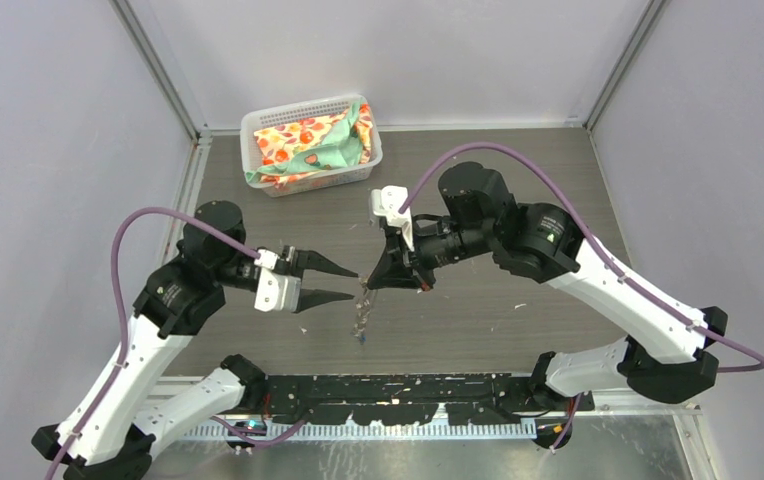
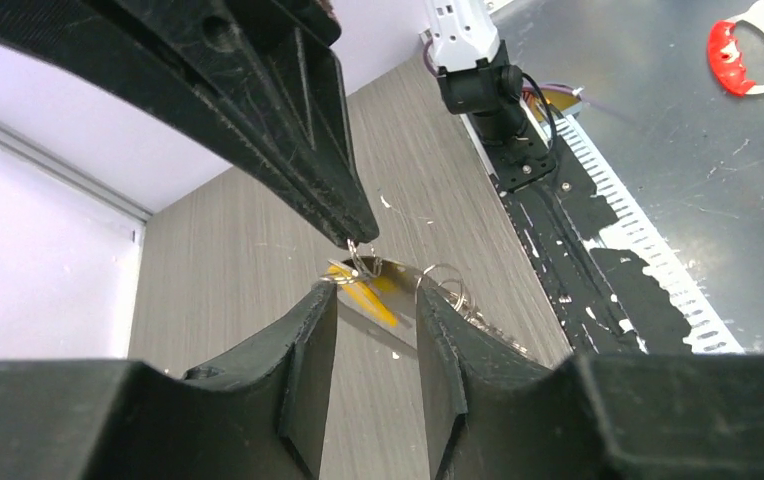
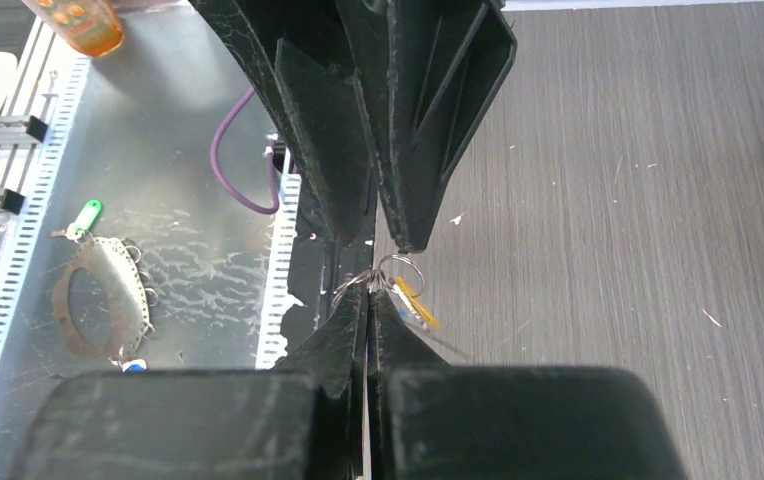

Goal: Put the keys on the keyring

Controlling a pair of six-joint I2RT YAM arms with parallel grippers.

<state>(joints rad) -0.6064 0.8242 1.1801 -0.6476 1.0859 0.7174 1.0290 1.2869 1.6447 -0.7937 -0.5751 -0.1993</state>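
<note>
Grey wood-grain desk (image 1: 518, 330), enclosure walls on three sides.

White slotted basket (image 1: 323, 184) at the far edge, left of centre. Contents: a floral orange-and-red cloth (image 1: 293, 138) with a plain green cloth (image 1: 336, 150) bunched over it. The cloth fills the basket to its rim.

Left tool (image 1: 355, 284) is over mid-desk, released: jaws apart, nothing between the pads, tips pointing at the right tool.

Right tool (image 3: 368, 292) is clenched on the keyring (image 2: 403, 285), pinching one small wire loop of its fringe at the very tip. The keyring hangs below that tip, clear of the desk and just beyond the left tool's tips.

Steel sheet (image 3: 188, 290) runs along the near side of the desk. On it lies a second oblong metal piece (image 3: 125, 285) with an oval hole, with a green-headed key (image 3: 88, 213) at its end.

Yellow-orange key (image 3: 413, 300) dangles at the pinched loop. Blue speck (image 1: 362, 339) sits at the keyring's lower end, too small to identify.
</note>
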